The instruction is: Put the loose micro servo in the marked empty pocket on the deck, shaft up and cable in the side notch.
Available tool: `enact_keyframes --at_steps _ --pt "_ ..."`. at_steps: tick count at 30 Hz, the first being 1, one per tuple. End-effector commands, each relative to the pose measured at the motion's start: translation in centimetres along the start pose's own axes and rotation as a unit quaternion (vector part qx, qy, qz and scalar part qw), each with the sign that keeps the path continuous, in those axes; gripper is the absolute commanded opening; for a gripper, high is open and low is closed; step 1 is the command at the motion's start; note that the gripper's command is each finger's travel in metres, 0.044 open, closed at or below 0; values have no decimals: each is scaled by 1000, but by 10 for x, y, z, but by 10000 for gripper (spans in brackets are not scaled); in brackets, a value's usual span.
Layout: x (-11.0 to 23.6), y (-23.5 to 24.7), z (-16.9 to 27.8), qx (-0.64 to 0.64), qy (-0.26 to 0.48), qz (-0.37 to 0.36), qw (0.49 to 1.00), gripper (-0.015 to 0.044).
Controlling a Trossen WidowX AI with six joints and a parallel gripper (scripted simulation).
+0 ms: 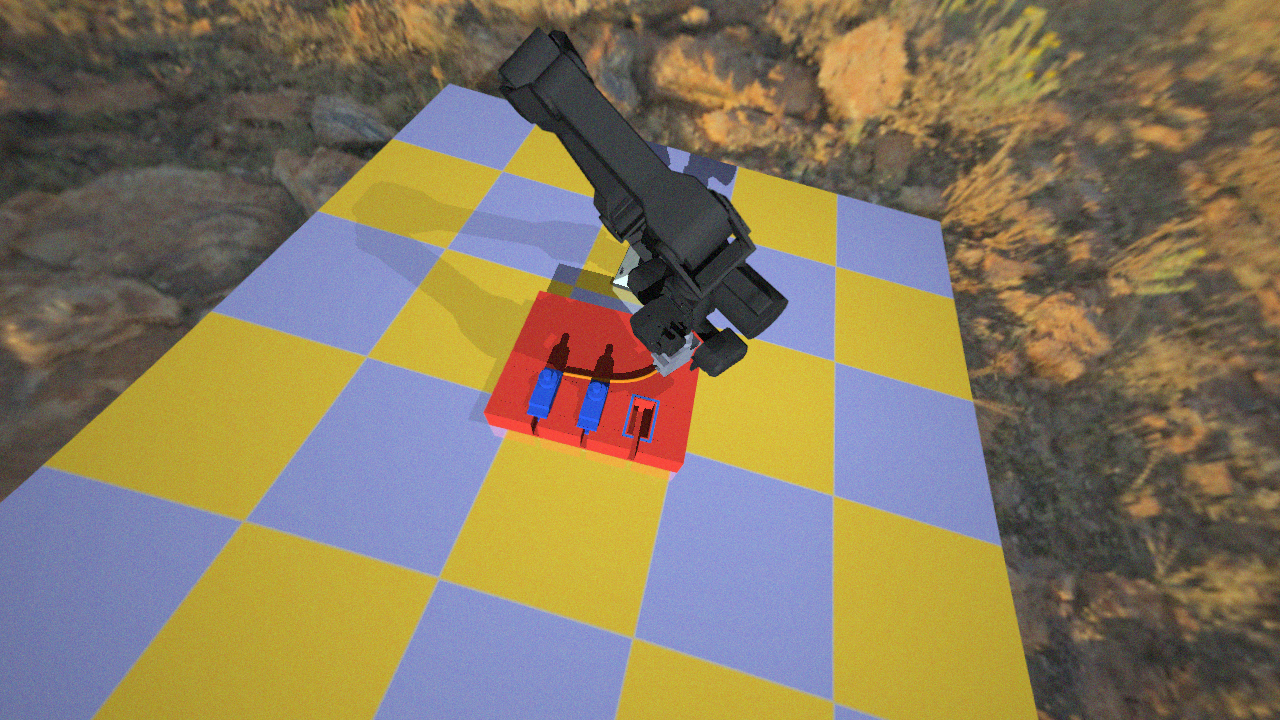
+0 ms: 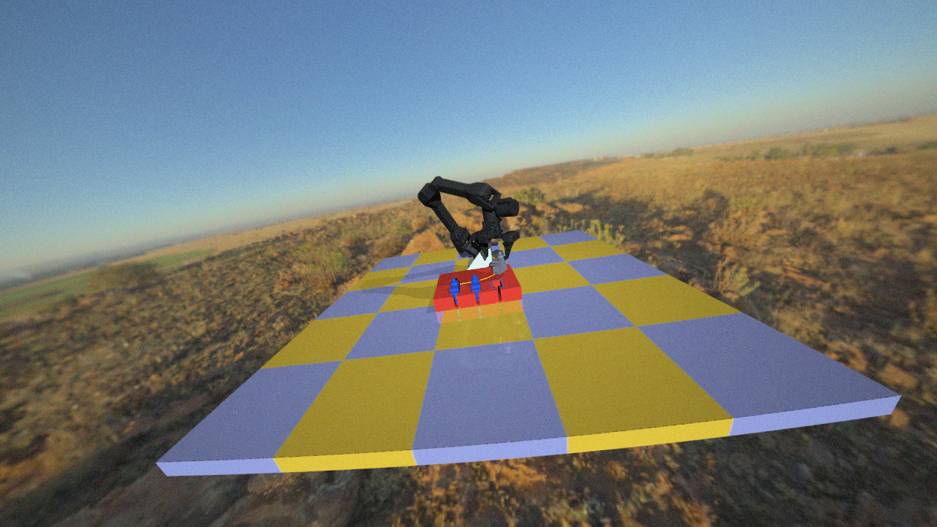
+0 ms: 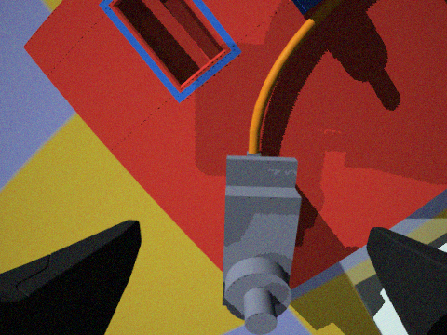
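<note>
The red deck (image 1: 528, 358) is lying on the checkered desk (image 1: 268, 429) and is carrying three pockets along its front edge. Two of them are holding blue micro servos (image 1: 544, 391), seated side by side. The third, the blue-outlined empty pocket (image 1: 640, 417), is sitting to the right of those two in the top view and is holding nothing; the wrist view is showing its dark interior (image 3: 169, 26), and the top view a notch cut toward the deck's edge.

The loose grey micro servo (image 3: 261, 236) is standing upright at the deck's rear corner, well apart from the marked pocket, with its round output shaft (image 3: 261, 312) pointing up. Its orange cable (image 3: 292, 56) is arching back across the deck toward a blue servo.

The pincer (image 3: 249, 292) is hanging released just above the grey servo, its two dark fingers standing wide on either side and gripping nothing.

The wrist view alone is giving the servo's full outline. In the top view the arm's wrist (image 1: 689, 268) is covering most of the servo, leaving only a pale sliver (image 1: 671, 360). In the exterior view the deck (image 2: 476, 288) is too small to judge pocket contents; the servo (image 2: 499, 263) is showing there as a small grey shape.
</note>
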State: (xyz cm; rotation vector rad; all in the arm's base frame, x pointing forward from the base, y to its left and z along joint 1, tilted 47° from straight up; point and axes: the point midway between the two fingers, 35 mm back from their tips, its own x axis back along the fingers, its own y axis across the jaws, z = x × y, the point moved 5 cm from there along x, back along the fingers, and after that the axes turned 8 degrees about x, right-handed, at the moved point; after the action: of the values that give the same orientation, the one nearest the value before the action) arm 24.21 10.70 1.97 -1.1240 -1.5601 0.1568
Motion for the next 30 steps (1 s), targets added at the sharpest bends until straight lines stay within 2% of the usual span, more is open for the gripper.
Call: enact_keyframes --at_steps 1,8,20,26,29,30 --pt "-8 -2 0 4 -1 4 1000 440" --pt "-17 -2 0 3 -1 4 1000 440" --pt "-17 -2 0 3 -1 4 1000 125" --pt "-17 -2 0 3 -1 4 1000 85" --pt "-12 -2 0 3 -1 4 1000 6" --pt "-10 -1 0 4 -1 4 1000 0"
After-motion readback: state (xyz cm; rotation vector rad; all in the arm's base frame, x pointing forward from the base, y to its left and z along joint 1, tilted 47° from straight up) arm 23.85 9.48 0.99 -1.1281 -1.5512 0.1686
